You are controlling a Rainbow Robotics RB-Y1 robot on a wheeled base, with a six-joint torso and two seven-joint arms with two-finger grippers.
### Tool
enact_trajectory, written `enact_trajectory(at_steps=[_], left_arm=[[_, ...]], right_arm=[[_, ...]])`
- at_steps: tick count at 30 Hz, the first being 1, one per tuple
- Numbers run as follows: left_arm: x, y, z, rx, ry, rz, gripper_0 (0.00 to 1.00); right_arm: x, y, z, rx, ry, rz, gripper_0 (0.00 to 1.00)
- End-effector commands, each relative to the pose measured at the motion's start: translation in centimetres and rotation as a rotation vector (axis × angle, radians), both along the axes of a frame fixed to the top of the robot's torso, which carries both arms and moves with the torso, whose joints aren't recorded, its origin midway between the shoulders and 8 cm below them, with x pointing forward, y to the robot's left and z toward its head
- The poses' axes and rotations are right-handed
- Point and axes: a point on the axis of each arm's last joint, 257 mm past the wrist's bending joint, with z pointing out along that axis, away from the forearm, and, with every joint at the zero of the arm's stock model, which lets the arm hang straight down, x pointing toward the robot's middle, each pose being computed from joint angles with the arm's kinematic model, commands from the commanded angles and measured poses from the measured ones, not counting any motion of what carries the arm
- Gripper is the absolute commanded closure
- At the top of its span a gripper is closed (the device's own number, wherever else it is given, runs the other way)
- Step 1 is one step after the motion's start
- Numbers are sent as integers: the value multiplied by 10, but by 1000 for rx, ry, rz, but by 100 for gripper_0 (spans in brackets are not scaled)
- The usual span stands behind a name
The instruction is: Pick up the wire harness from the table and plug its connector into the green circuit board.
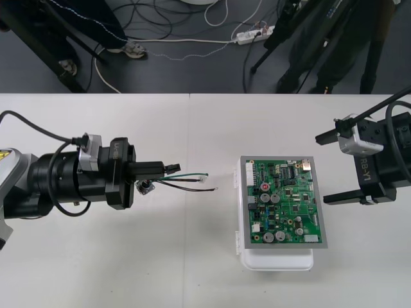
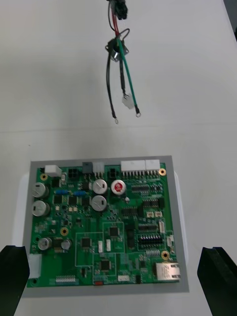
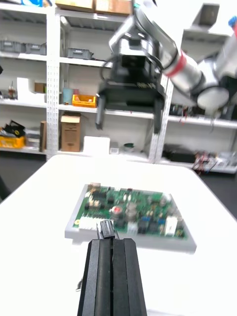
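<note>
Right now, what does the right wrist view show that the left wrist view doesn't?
Right wrist view: the wire harness's red, black and green wires and round metal socket, loose and short of the green circuit board, with the right end effector's open fingers flanking the board. Left wrist view: the left end effector shut on the black plug, aimed at the board, and the right end effector seen from outside, open beyond it. Shared: the board, with the harness not yet plugged in.
</note>
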Motion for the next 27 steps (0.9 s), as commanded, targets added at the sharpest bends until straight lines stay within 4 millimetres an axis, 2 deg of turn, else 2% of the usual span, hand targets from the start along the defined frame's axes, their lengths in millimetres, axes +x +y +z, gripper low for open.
enact_trajectory(at_steps=[1, 5, 14, 19, 27], left_arm=[[-15, -8, -14, 0, -15, -79, 100], [-12, -11, -25, 1, -35, -80, 100], [-2, -20, -48, -22, -72, -105, 100], [5, -27, -58, -45, -88, -113, 100], [11, -38, -77, 24, -140, -131, 100]], right_arm=[[22, -25, 15, -132, -140, -9, 0], [29, -37, 7, -200, -153, -21, 0], [30, -62, -28, -370, -137, -8, 0], [24, -65, -45, -415, -108, 16, 0], [34, -83, -64, -492, -103, -20, 0]])
